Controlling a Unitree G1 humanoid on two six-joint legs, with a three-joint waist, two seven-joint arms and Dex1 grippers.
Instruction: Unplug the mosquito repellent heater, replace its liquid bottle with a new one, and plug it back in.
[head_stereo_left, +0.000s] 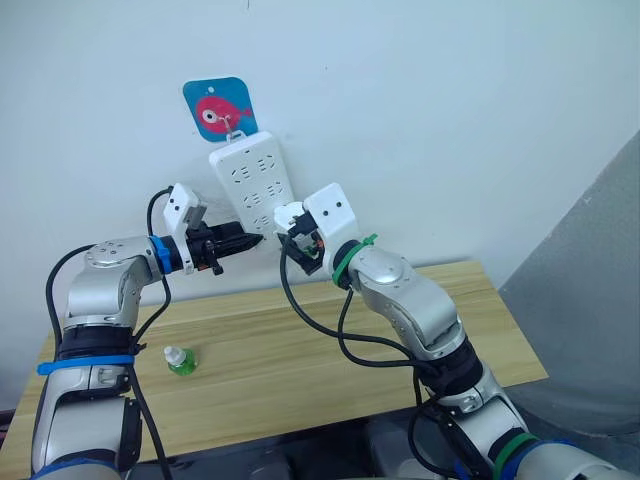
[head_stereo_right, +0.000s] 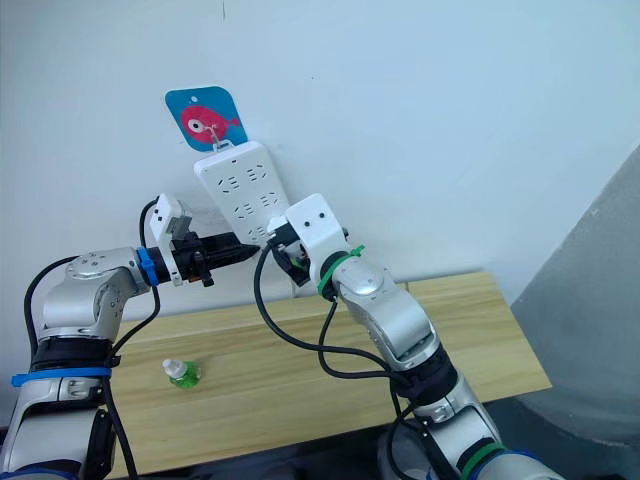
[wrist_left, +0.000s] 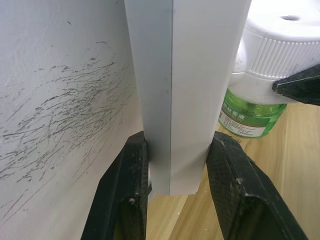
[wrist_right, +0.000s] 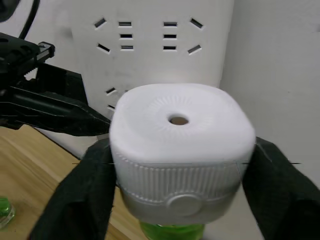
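Right hand (wrist_right: 177, 165) closing on the mosquito repellent heater (wrist_right: 177, 130), held against the lower end of the wall-hung power strip (head_stereo_left: 255, 180). Left hand (wrist_left: 172, 185) clamped on the strip's bottom edge. New green bottle (head_stereo_left: 181, 360) stands on the tabletop (head_stereo_left: 300, 340), near left.

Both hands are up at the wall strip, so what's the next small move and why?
Probably pull the mosquito repellent heater straight out. The right hand is closing on it at the power strip, the left hand pinches the strip's lower end to steady it, and the new bottle stands on the table.
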